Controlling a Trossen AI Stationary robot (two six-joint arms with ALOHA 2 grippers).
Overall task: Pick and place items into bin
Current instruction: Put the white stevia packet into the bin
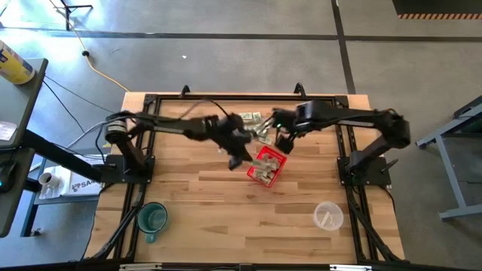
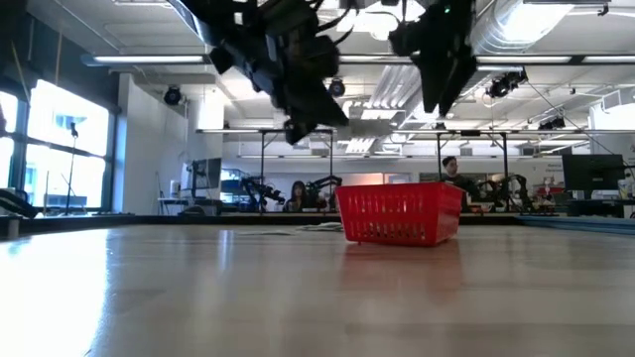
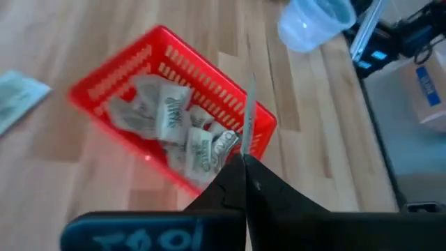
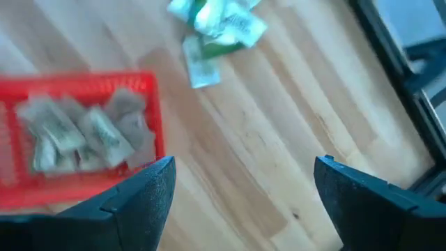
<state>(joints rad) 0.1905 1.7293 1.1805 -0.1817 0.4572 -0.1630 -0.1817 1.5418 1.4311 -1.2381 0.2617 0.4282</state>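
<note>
The red basket [image 1: 266, 166] sits mid-table with several paper slips [image 3: 182, 132] already inside. The left gripper [image 3: 244, 167] hangs above it, fingers pinched together on a thin slip [image 3: 249, 111] held edge-on — best to centre it over the pile before letting go, so it drops inside the rim. Just beyond, the right gripper [image 4: 244, 188] hovers with fingers spread and empty. Farther back, loose slips [image 4: 217, 24] wait on the wood — approach them low and squarely.

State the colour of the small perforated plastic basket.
The basket is red; the left wrist view shows it best.
</note>
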